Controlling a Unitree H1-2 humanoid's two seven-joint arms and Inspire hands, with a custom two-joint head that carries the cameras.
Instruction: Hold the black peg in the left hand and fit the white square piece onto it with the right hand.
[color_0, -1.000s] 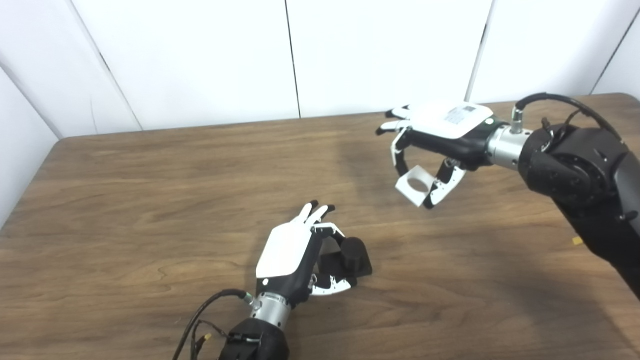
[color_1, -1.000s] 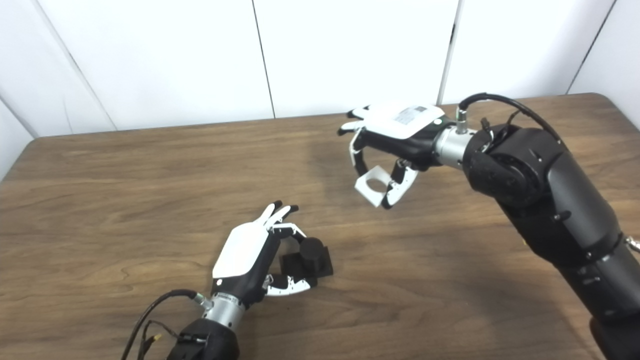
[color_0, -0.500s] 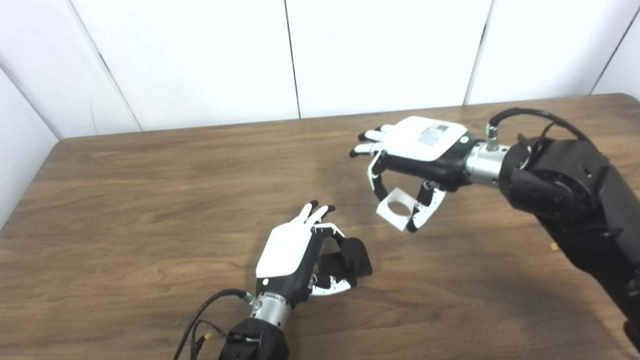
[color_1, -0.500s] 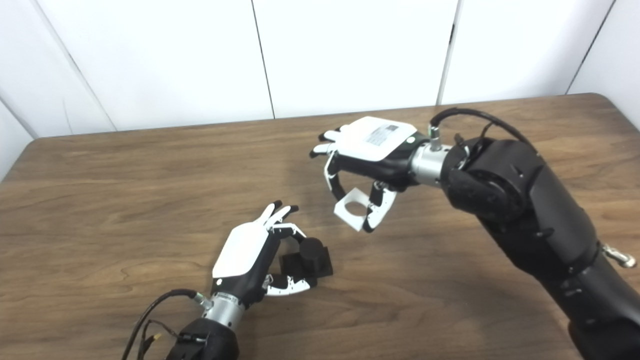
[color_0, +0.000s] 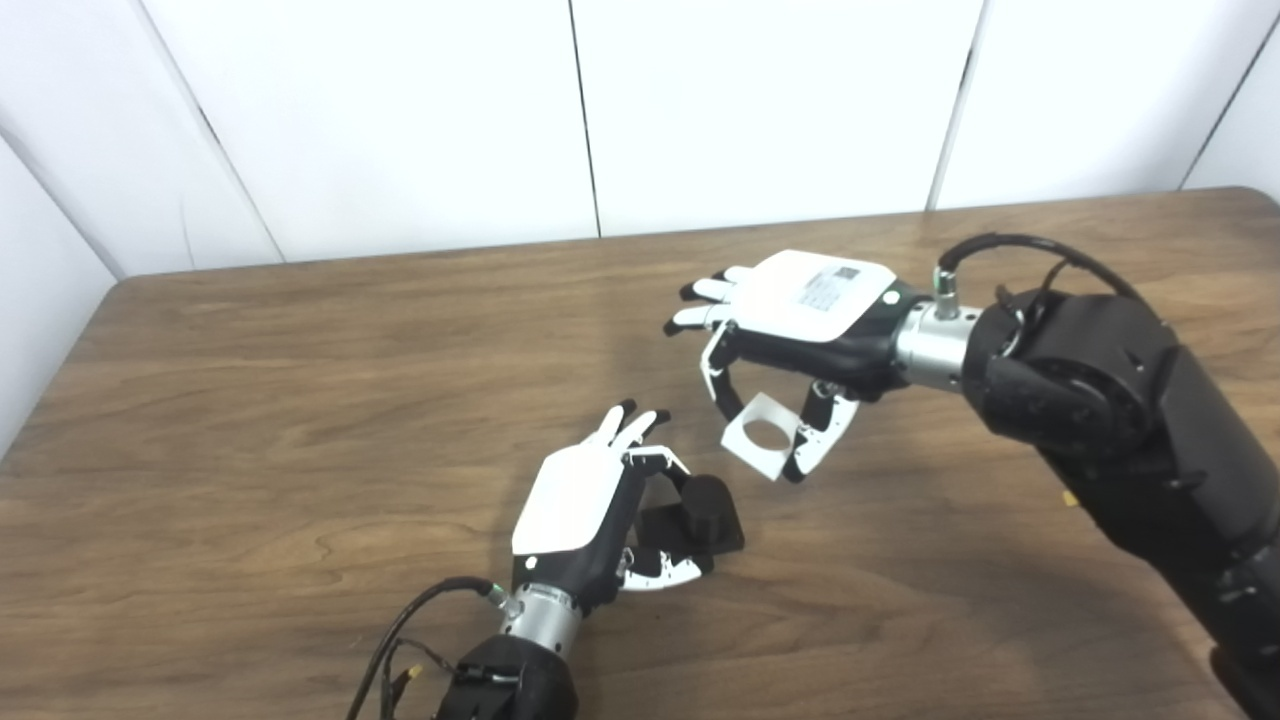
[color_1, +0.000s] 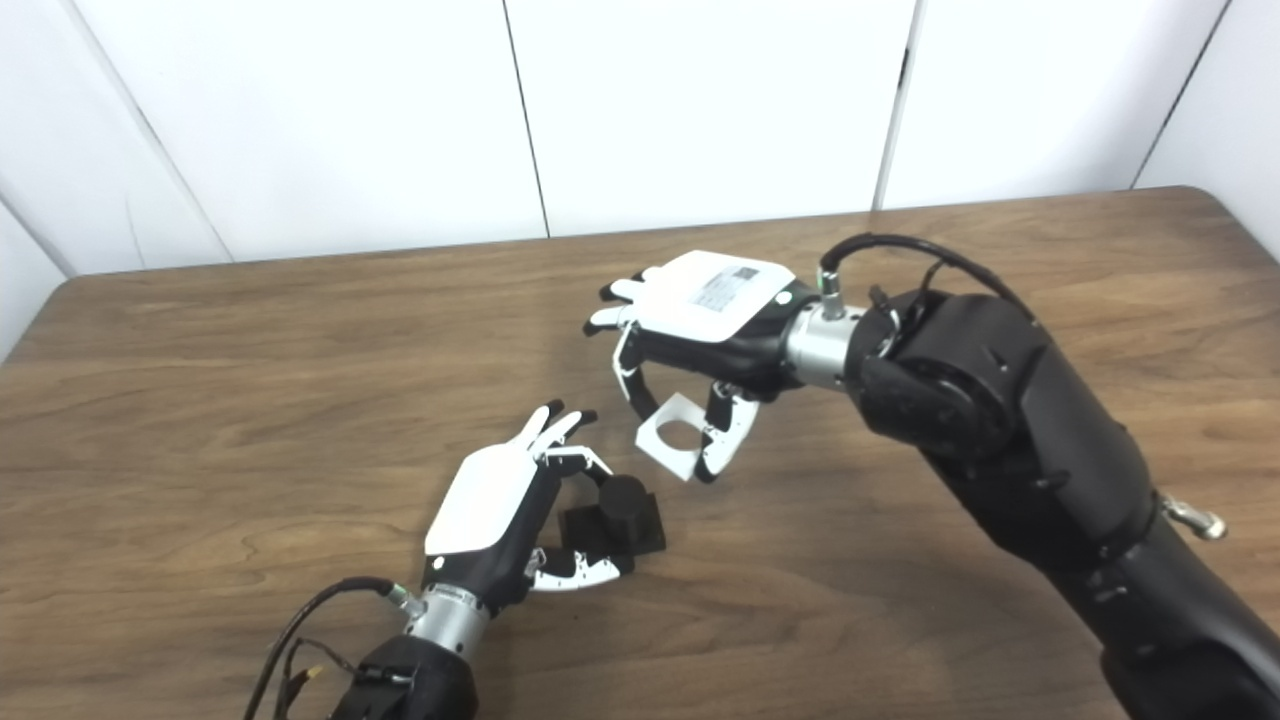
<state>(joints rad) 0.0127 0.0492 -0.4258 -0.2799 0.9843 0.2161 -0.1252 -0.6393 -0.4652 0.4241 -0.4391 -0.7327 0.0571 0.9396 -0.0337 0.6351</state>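
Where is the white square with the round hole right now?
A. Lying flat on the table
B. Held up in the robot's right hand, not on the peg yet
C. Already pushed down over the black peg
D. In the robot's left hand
B: the white square piece hangs pinched in the right hand above the table, apart from the black peg by the left hand.

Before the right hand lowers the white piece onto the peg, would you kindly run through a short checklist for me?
1. Left hand steadying the black peg on the table: ok.
2. Peg upright, top uncovered: ok.
3. Right hand pinching the white square piece: ok.
4. Piece's round hole unobstructed: ok.
5. Hole directly above the peg: not ok; it sits up and to the right.
6. Piece level with the peg top: cannot tell.
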